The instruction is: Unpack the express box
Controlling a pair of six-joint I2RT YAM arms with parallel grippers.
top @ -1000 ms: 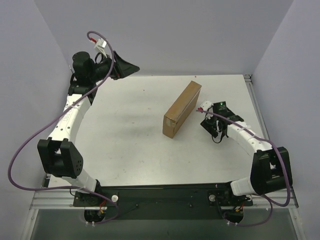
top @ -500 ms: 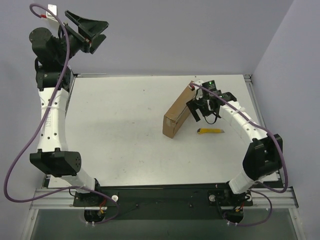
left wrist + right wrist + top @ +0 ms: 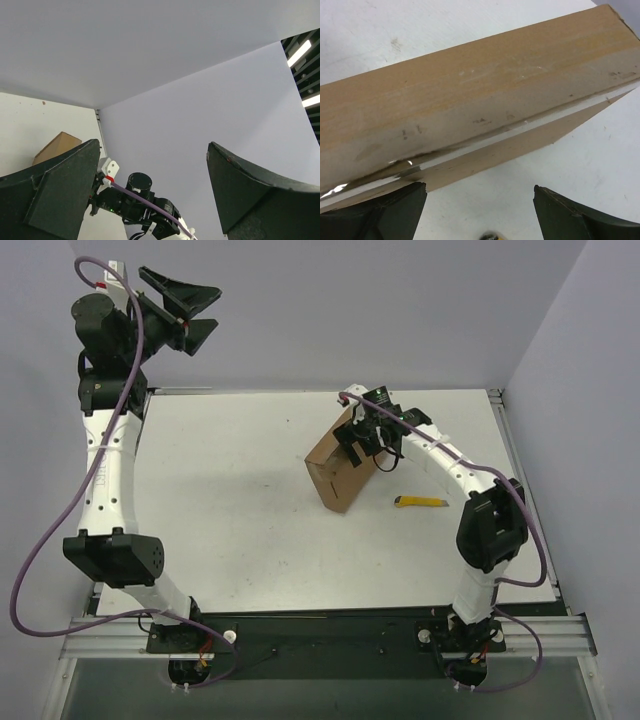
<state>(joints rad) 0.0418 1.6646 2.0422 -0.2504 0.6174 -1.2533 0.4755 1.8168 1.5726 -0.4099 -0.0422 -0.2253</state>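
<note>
Step in hand: early, as I judge it. The box (image 3: 338, 468) is shut and taped, and the right gripper (image 3: 362, 437) is at its far end, seemingly positioning it rather than opening it.
Where the box is: on the table (image 3: 230, 510), right of centre, resting at a slant with one long edge raised.
Right gripper: jaws wide, one finger on each side of the wrist view, holding nothing. The box's taped side lies just ahead of them.
Left gripper (image 3: 183, 312): lifted high by the back wall, well apart from the box. Its jaws are spread wide and it holds nothing.
Next move: probably calls for a steady box and a cut along the tape seam (image 3: 485, 140). The yellow knife (image 3: 420, 502) lies near on the table, untouched.
Container and contents: the box is the only container — its lid is closed, so what is inside cannot be seen.
</note>
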